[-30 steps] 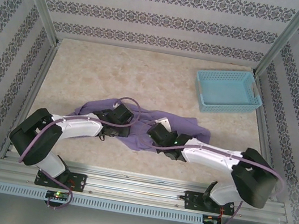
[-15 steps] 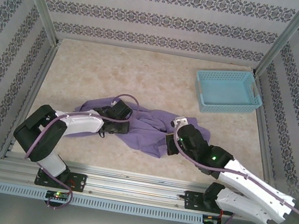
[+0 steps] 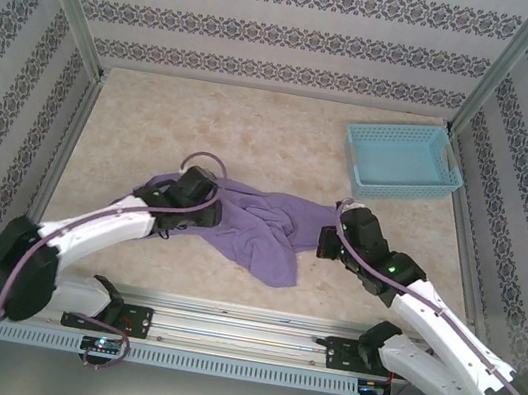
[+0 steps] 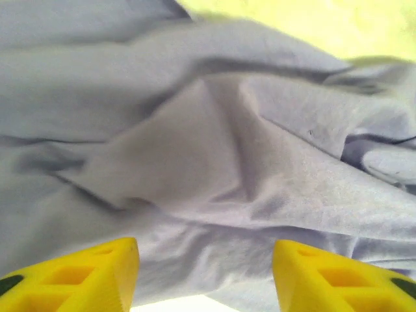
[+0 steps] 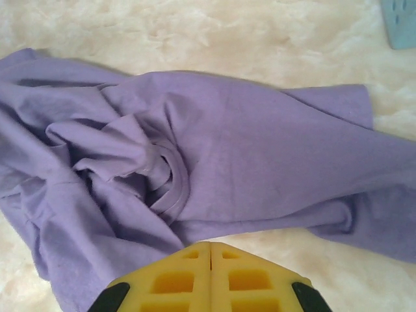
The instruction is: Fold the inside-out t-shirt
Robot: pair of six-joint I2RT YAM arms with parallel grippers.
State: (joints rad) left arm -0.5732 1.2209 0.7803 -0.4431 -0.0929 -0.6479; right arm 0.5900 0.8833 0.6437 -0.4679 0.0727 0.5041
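Observation:
The inside-out t-shirt (image 3: 263,233) lies crumpled in a lavender heap on the table between the two arms, with one flap reaching toward the near edge. My left gripper (image 3: 204,206) is at its left end. In the left wrist view its yellow fingers (image 4: 97,273) stand apart, with cloth (image 4: 195,130) just beyond the left gripper (image 4: 205,260) and nothing pinched. My right gripper (image 3: 330,241) sits just off the shirt's near edge, toward its right end. In the right wrist view the right gripper (image 5: 210,247) has its fingers pressed together over bare table, and the shirt (image 5: 247,143) with its neck band lies ahead.
A light blue lattice basket (image 3: 402,162) stands at the back right, its corner (image 5: 403,23) in the right wrist view. Metal frame posts and patterned walls enclose the marbled table (image 3: 185,124). A rail runs along the near edge.
The left gripper has opened and shifted slightly left and back. The right arm has swung right, off the shirt. The shirt still lies stretched from left to right, with a flap now toward the near edge.

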